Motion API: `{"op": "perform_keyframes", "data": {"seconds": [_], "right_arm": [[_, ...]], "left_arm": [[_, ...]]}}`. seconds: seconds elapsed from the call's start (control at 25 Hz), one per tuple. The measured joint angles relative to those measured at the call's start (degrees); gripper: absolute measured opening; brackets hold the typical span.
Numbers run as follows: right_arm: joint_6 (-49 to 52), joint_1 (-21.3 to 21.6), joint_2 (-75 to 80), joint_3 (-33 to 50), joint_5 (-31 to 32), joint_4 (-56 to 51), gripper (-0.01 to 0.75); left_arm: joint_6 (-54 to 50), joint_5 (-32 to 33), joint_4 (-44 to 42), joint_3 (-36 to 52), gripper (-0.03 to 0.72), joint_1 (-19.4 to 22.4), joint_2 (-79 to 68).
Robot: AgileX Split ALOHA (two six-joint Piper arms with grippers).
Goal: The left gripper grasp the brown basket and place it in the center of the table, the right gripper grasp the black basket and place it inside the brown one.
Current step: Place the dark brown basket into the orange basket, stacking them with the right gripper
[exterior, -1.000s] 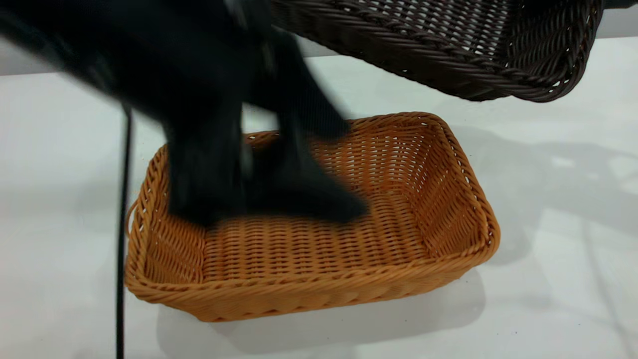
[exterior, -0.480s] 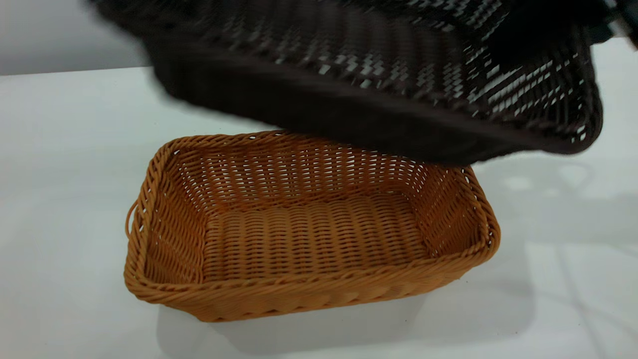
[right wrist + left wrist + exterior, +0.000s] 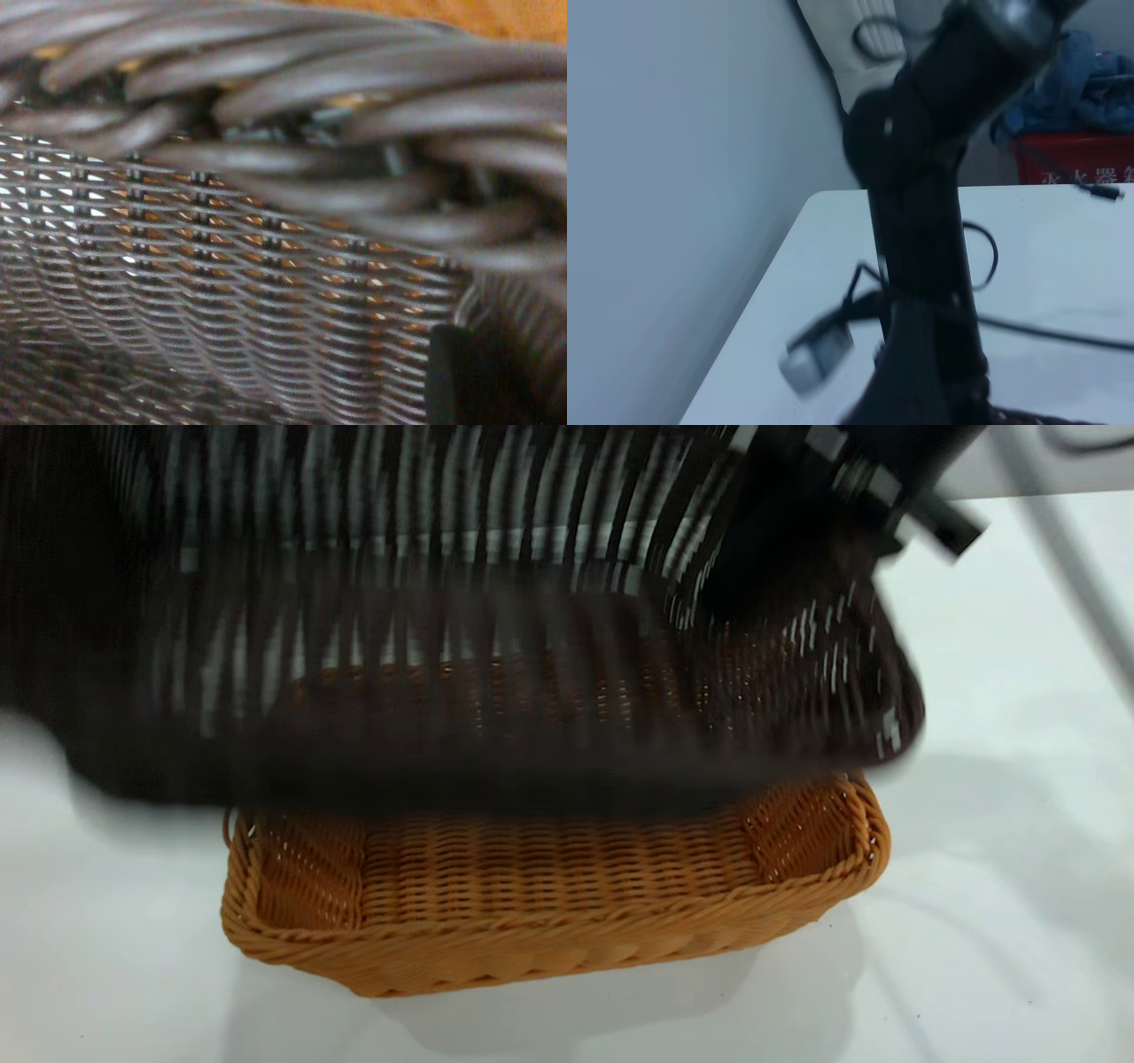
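The right hand [image 3: 797,558] pinches the black basket's [image 3: 443,673] end, holding it above the brown basket [image 3: 549,921] mid-worktop [image 3: 1001,957]; the left hand is unseen.

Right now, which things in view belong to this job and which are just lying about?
Job: brown basket, black basket held above it, right tool gripping it, table.
Lying about: blue cloth, red box behind the table.

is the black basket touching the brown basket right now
Cannot tell. In the exterior view the black basket overlaps the brown basket, hiding any gap or contact; the right wrist view doesn't settle it either.
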State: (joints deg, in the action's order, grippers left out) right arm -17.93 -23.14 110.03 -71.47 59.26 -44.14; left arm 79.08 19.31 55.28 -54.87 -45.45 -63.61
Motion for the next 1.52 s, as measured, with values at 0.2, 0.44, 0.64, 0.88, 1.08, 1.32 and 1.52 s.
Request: {"op": "perform_keyframes", "data": {"seconds": [0.2,0.44,0.64,0.88,1.08,1.32,1.52], "right_arm": [[3.5,-0.3,2.2,-0.5,-2.1,4.8,0.122],[3.9,-0.3,2.4,-0.5,-4.1,4.3,0.122],[3.8,-0.3,3.2,-0.5,-4.8,7.7,0.122],[5.1,-0.3,5.2,-0.5,-7.5,8.8,0.122],[5.1,-0.3,5.2,-0.5,-9.7,9.7,0.122],[5.1,-0.3,5.2,-0.4,-9.5,9.7,0.122],[5.1,-0.3,5.2,-0.4,-9.5,10.4,0.122]], "left_arm": [[0.0,0.0,-0.1,0.0,0.561,0.0,0.0],[0.0,0.0,-0.1,0.0,0.558,0.0,0.0],[0.0,0.2,-0.1,0.0,0.545,0.0,0.0],[-0.1,0.9,-0.1,0.1,0.535,0.0,0.0],[-0.5,1.0,0.0,0.2,0.535,0.0,0.0],[-1.9,1.0,0.1,0.2,0.535,0.0,0.0],[-1.9,1.0,0.1,0.2,0.535,0.0,0.0]]}}
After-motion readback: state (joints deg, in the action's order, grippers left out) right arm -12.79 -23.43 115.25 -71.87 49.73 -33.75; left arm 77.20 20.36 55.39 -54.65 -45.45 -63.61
